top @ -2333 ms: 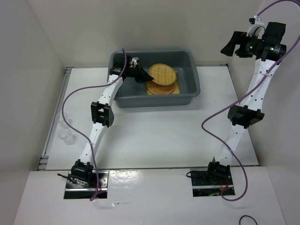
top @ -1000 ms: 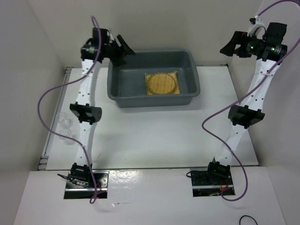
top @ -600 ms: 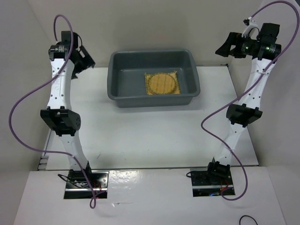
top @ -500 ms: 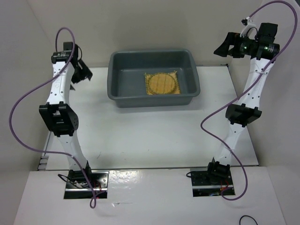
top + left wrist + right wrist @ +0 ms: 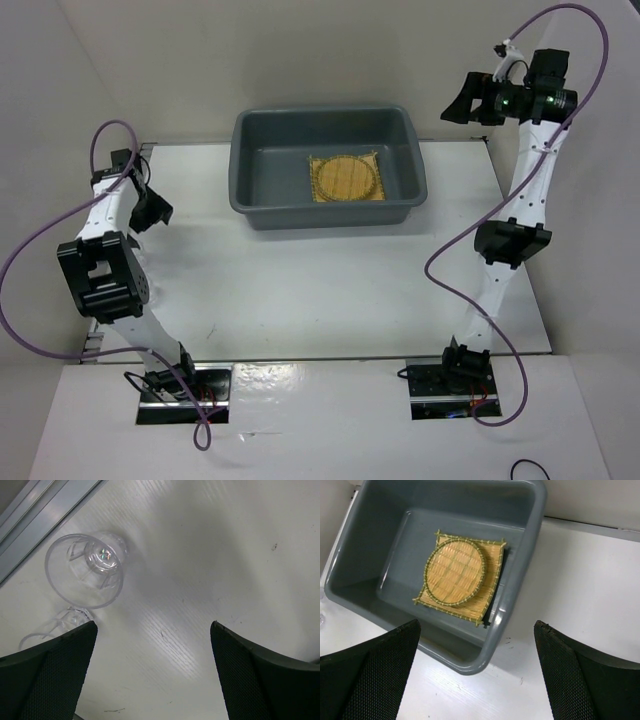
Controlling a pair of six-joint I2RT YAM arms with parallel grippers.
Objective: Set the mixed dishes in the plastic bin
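Mat [image 5: 490, 575] and disc [image 5: 455, 571], perhaps hiding another, lay in the plastic bin [image 5: 517, 575]; glass cups [image 5: 86, 570] waited on the worktop [image 5: 215, 550], left fingers [image 5: 55, 675] and right fingers [image 5: 370, 672] apart.

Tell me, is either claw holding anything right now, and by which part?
Nothing is held. The left gripper hangs open near a clear glass cup, not touching it; the right gripper hangs open to the right of the plastic bin.

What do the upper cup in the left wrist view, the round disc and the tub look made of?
Small clear cup: glass or clear plastic, glossy; see-through with bright glints.
Round yellow-tan woven disc: bamboo-like strips, matte; crossed weave and bound rim show.
Large dark grey rectangular tub: moulded plastic, smooth, soft sheen on its rim.
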